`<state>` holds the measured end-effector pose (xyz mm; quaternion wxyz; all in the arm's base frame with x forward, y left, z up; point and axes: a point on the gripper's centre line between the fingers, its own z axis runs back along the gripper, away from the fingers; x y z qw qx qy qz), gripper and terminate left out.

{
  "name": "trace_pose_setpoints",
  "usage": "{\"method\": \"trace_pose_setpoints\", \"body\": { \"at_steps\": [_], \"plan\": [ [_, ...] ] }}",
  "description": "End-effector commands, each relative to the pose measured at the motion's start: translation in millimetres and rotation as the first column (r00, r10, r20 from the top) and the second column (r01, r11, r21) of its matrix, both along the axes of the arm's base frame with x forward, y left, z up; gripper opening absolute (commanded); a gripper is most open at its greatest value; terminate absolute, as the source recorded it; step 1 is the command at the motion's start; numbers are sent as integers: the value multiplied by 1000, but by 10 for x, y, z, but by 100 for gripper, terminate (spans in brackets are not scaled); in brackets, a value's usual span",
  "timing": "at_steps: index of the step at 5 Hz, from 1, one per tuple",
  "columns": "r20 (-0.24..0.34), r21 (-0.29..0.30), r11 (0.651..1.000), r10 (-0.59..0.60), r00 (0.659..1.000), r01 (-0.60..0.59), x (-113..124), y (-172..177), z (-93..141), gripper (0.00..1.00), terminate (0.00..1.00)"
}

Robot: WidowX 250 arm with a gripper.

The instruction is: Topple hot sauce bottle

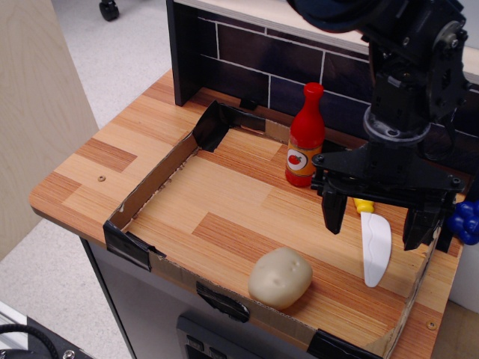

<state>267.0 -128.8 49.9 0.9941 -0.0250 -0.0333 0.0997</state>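
Observation:
The hot sauce bottle (pixel 305 137) is a small red toy bottle with a red cap and an orange label with a tomato picture. It stands upright at the back of the cardboard-walled area on the wooden counter. My gripper (pixel 376 222) is black, open and empty, its two fingers pointing down. It hangs just right of and in front of the bottle, above a white toy knife (pixel 375 242) with a yellow handle. The left finger (pixel 334 212) is close to the bottle's base without touching it.
A beige toy potato (pixel 280 277) lies near the front edge. Low cardboard walls (pixel 153 182) with black tape corners ring the work area. A dark tiled backsplash (pixel 247 56) stands behind. A blue object (pixel 467 221) sits at the right edge.

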Motion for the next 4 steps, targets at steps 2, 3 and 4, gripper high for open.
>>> {"method": "trace_pose_setpoints", "body": {
  "at_steps": [2, 3, 4],
  "plan": [
    [30, 73, 989, -128, 991, 126, 28, 263, 170, 100, 0],
    [21, 97, 959, -268, 963, 265, 122, 491, 368, 100, 0],
    [37, 125, 939, -327, 944, 320, 246, 682, 558, 100, 0]
  ]
}}
